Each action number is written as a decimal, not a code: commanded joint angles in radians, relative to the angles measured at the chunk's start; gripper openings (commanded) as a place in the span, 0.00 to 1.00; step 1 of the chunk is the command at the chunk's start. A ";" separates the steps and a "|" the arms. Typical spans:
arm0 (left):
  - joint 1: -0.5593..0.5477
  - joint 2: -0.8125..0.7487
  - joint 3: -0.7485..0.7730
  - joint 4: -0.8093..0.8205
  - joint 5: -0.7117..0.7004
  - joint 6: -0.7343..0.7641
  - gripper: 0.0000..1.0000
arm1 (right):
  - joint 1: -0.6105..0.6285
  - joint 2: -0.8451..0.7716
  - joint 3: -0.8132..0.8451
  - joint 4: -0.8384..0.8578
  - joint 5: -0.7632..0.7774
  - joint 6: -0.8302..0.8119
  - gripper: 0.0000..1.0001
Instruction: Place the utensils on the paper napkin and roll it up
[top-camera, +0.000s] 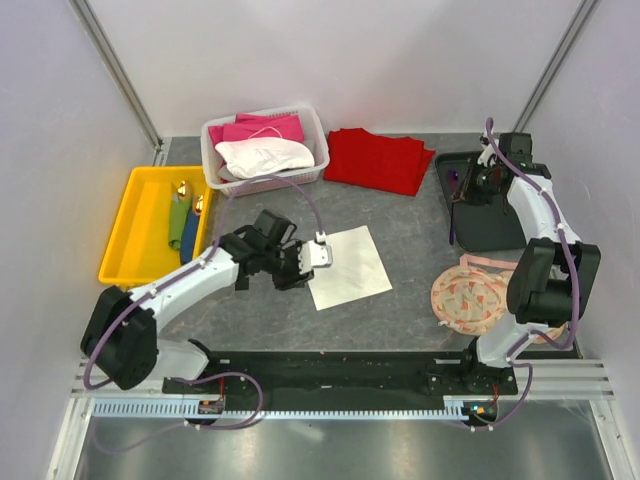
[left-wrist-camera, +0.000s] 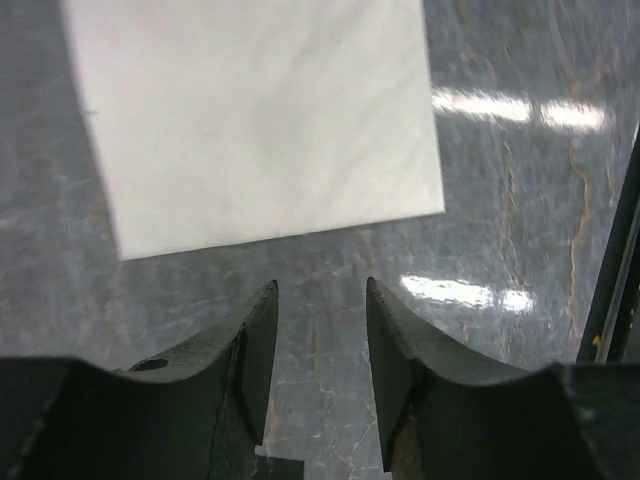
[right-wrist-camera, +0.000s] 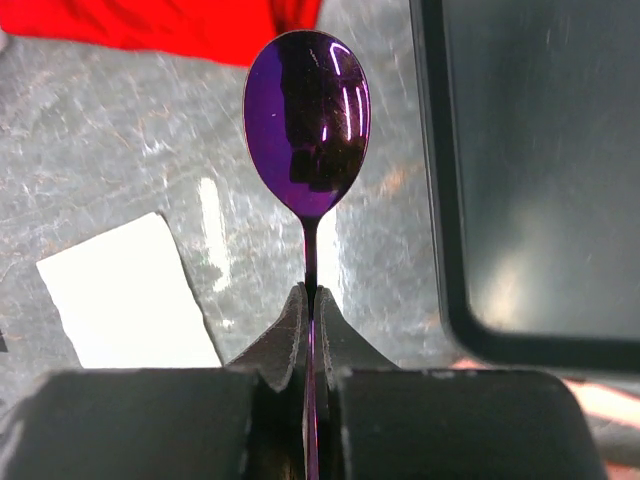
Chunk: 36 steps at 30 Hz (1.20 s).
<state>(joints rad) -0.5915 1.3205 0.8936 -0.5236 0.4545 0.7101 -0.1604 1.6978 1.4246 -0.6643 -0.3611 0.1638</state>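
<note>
The off-white paper napkin (top-camera: 348, 266) lies flat on the grey table in the middle; it also shows in the left wrist view (left-wrist-camera: 255, 120) and the right wrist view (right-wrist-camera: 128, 293). My left gripper (top-camera: 322, 253) is open and empty at the napkin's left edge, its fingertips (left-wrist-camera: 262, 310) just short of the sheet. My right gripper (top-camera: 462, 184) is shut on a purple spoon (right-wrist-camera: 307, 122), held above the left edge of the black tray (top-camera: 495, 215), bowl pointing out. Gold utensils rolled in green and blue napkins lie in the yellow tray (top-camera: 135, 225).
A white basket (top-camera: 265, 150) with pink and white fabric stands at the back. A red folded cloth (top-camera: 378, 160) lies to its right. A patterned round cloth item sits at the front right beside the right arm's base.
</note>
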 joint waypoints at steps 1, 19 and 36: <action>-0.077 0.054 -0.038 0.057 -0.083 0.149 0.43 | -0.002 -0.084 -0.056 0.032 -0.007 0.046 0.00; -0.281 0.302 -0.074 0.160 -0.267 0.074 0.32 | 0.005 -0.101 -0.076 0.040 -0.036 0.051 0.00; -0.401 0.433 0.128 0.123 -0.253 -0.452 0.29 | 0.019 -0.113 -0.087 0.069 -0.041 0.126 0.00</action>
<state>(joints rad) -0.9928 1.7576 1.0245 -0.3424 0.1932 0.4213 -0.1574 1.6352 1.3354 -0.6384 -0.3901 0.2508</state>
